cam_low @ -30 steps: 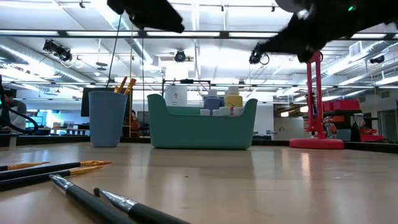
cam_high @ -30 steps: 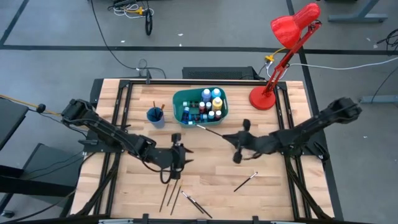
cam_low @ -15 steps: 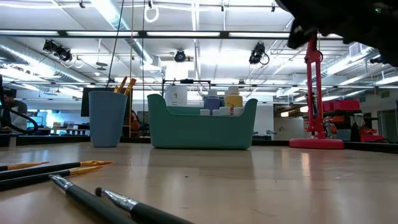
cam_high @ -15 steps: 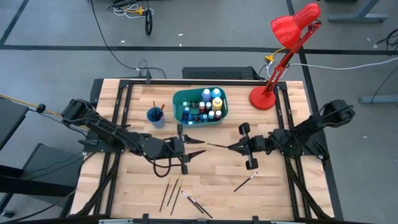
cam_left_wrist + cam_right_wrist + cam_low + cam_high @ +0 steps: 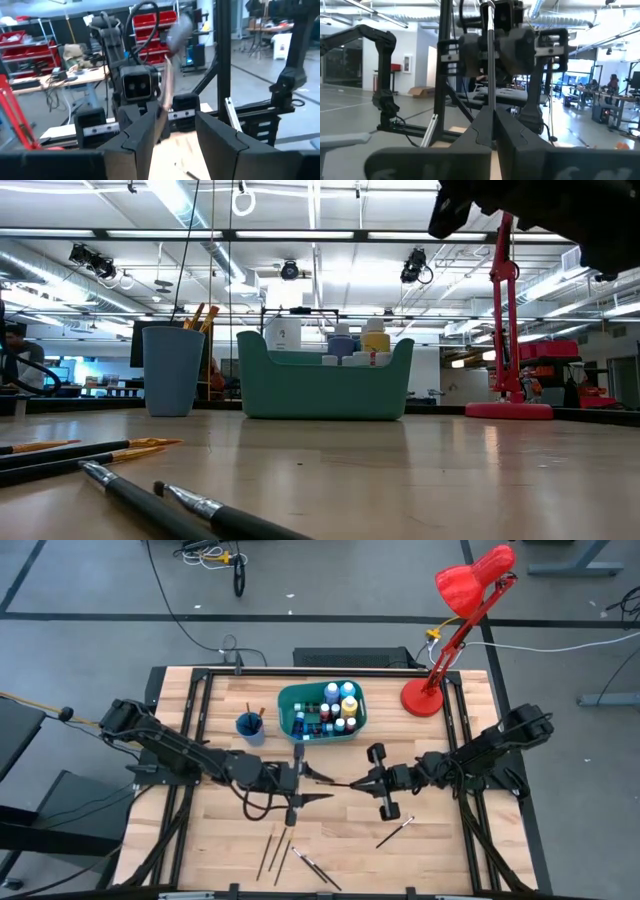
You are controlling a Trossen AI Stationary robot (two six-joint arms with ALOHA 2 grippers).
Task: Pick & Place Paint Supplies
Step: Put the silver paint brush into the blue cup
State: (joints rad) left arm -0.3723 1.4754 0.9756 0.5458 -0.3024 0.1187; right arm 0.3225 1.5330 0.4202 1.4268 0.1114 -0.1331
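High view showed both arms meeting over the middle of the table (image 5: pixel 440 840), the left pincer (image 5: pixel 318 782) and right pincer (image 5: pixel 362 783) facing each other with a thin dark brush (image 5: pixel 335 779) bridging them. Right wrist view added what that one could not: the right pincer's (image 5: pixel 491 131) fingers were pressed together on the brush (image 5: pixel 490 65), which ran straight toward the left arm's wrist. Left wrist view showed the left pincer (image 5: pixel 172 135) with its fingers apart, the brush (image 5: pixel 167 90) blurred in the gap. Low view caught neither pincer, but did show loose brushes (image 5: pixel 120 480) lying on the near table, the teal bin (image 5: pixel 323 385) holding paint bottles (image 5: pixel 375 338), and the blue cup (image 5: pixel 173 370) beside it. Bottle bodies were hidden behind the bin wall there.
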